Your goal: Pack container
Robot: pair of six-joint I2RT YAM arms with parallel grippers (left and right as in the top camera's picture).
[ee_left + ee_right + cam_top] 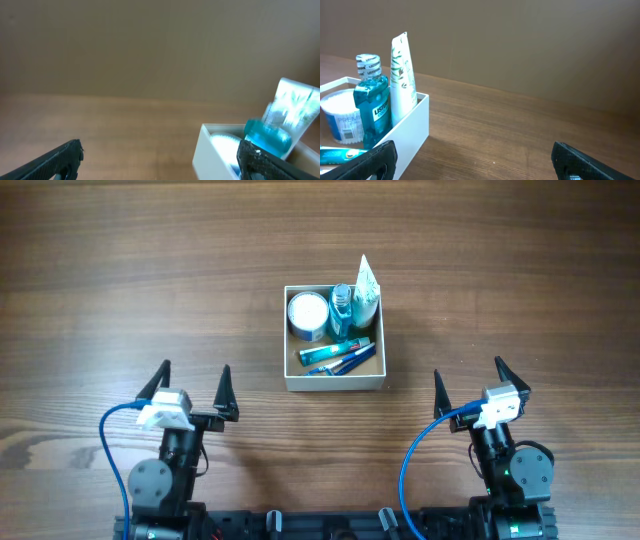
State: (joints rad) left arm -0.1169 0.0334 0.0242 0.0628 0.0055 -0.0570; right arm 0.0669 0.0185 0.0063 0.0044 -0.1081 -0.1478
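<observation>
Container (334, 383): sitting mid-tabletop (120, 280), ahead of both hands and between them, touching neither.
Contents: a white jar (308, 315), a blue bottle (343, 305) and a white tube (366, 285) are standing along the far wall. Slim blue items (337, 355) are lying nearer the front.
Left hand (195, 366): pointing away from the base, fingers spread wide, gripping nothing.
Right hand (467, 367): likewise spread and gripping nothing, well apart from the container.

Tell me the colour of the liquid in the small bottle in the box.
Blue. The bottle shows best in the right wrist view.
</observation>
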